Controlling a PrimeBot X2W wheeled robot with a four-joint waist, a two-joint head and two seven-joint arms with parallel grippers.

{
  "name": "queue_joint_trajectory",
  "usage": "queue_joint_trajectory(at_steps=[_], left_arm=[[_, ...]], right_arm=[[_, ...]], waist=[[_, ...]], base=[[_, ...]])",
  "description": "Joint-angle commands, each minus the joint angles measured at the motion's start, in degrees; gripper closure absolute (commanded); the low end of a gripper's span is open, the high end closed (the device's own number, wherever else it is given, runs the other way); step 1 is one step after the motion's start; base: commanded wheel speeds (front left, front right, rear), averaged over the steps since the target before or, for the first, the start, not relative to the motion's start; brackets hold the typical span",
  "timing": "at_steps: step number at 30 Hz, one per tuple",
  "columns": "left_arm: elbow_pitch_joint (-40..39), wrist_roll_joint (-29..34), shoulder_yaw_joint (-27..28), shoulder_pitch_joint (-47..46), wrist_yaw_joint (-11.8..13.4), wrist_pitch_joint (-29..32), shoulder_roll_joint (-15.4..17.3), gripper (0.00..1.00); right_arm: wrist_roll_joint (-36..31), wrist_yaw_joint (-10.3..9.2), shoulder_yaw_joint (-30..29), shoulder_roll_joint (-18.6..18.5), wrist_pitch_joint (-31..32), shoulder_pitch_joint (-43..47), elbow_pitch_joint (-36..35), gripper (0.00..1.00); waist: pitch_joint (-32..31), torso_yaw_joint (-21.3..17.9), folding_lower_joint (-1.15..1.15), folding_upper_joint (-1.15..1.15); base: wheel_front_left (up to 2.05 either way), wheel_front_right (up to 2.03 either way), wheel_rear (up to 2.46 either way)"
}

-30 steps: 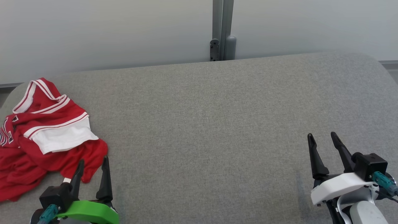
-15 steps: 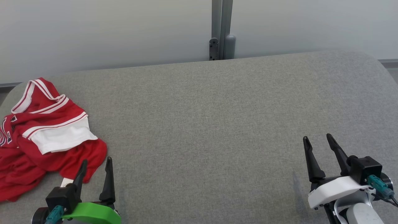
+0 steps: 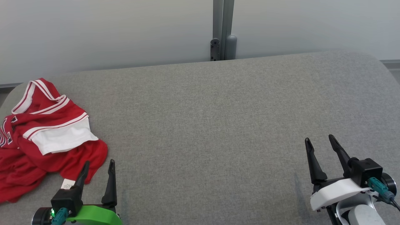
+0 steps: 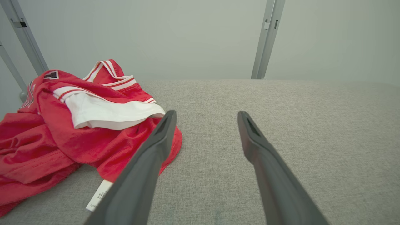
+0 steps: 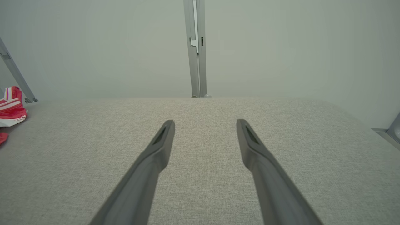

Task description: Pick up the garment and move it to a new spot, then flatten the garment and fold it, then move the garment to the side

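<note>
the red garment [image 3: 47, 137] is lying crumpled on the grey surface [image 3: 203, 125] at its left end, its left side being cut off by the frame. the left gripper [image 3: 99, 161] is gaping empty just beside its hem; the right gripper [image 3: 319, 138] is gaping empty, well apart.

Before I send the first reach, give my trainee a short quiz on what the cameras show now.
1. True or false: the left gripper is shut on the red garment.
2. Where on the grey padded surface does the garment lie? A) its left side B) its middle C) its right side
3. Fill in: the right gripper stands open over bare surface, so the gripper nearer the garment is the ____ one.
Key: 1 false, its jaws stand open with nothing between them; 2 A; 3 left.
</note>
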Motion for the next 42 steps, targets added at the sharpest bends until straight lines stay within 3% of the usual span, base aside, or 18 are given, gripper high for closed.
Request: queue_joint_trajectory(at_steps=[1, 22, 28, 36, 42], left_arm=[[0.1, 0.1, 0.1, 0.2, 0.0, -0.1, 0.4, 0.00], [1.1, 0.0, -1.0, -0.7, 0.0, -0.1, 1.4, 0.00], [1.5, 0.2, -1.1, -1.1, 0.0, -0.1, 1.3, 0.00], [2.0, 0.0, 0.0, 0.1, 0.0, -0.1, 1.8, 0.00], [1.5, -0.1, 2.1, 0.8, 0.0, -0.1, 2.1, 0.00]], right_arm=[[0.0, 0.02, 0.1, -0.3, -0.3, 0.5, 0.2, 0.00], [0.8, 0.02, -0.2, -0.1, -0.3, 1.3, 0.6, 0.00], [1.0, 0.02, 0.1, 0.1, -0.3, 2.1, 0.7, 0.00], [0.9, 0.02, 1.8, 0.4, -0.3, 1.0, 0.9, 0.00], [1.0, 0.01, 4.0, 0.1, -0.3, -0.6, 1.5, 0.00]], waist=[[0.0, 0.0, 0.00, 0.00], [-0.4, 2.2, 0.00, 0.00], [-0.7, 7.7, 0.00, 0.00], [-0.8, 20.6, 0.00, 0.00], [-0.3, 25.1, 0.00, 0.00]], base=[[0.00, 0.00, 0.00], [0.00, 0.00, 0.00], [0.00, 0.00, 0.00], [0.00, 0.00, 0.00], [0.00, 0.00, 0.00]])
